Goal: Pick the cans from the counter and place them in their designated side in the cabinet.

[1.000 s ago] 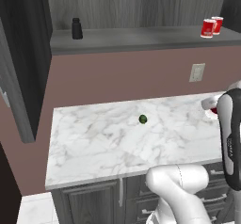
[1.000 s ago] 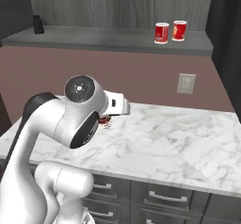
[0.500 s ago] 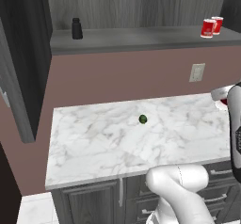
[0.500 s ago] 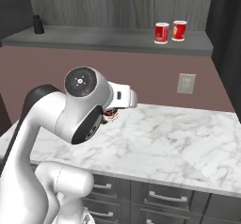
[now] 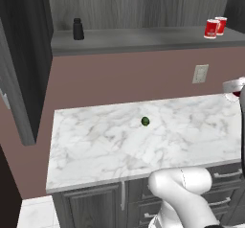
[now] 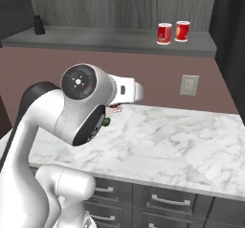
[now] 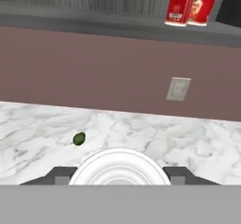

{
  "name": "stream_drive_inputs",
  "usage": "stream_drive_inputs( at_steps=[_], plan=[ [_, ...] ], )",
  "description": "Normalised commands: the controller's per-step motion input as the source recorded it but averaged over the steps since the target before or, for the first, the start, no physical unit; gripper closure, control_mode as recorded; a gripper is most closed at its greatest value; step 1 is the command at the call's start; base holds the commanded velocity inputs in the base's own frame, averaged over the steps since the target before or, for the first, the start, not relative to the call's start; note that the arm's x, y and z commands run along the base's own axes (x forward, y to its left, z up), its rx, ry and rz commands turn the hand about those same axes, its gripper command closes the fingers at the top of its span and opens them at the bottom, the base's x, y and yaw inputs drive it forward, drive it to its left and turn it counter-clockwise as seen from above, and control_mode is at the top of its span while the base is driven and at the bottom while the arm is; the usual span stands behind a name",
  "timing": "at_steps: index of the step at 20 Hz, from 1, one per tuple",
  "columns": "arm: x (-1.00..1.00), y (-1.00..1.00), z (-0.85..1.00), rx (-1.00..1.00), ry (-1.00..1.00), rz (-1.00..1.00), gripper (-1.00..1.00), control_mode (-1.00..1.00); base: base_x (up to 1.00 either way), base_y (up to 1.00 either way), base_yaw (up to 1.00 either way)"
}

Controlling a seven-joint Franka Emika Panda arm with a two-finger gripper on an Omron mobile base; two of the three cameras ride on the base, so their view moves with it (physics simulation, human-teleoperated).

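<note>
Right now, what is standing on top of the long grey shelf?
Two red cans stand close together at the right end of the shelf, and a black bottle stands at the left end. Their far sides are hidden.

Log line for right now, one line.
gripper: shut on can | can: held over counter | shelf: two red cans, right end

Mauve back wall (image 5: 124, 81) with a white outlet (image 5: 200, 74), dark drawer fronts (image 6: 158, 200), pale floor (image 5: 36, 212)
</note>
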Motion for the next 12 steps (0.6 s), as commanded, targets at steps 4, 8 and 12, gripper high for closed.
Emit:
stream_drive_inputs(
  at_steps=[4, 8, 12],
  plan=[
    [0.00, -0.05, 0.30, -0.01, -0.10, -0.01, 1.00, -1.00, 0.00, 0.00, 0.00],
    [-0.04, -0.04, 0.30, 0.00, -0.10, -0.01, 1.00, -1.00, 0.00, 0.00, 0.00],
    [0.00, 0.00, 0.23, 0.00, -0.08, 0.00, 1.00, -1.00, 0.00, 0.00, 0.00]
  ],
)
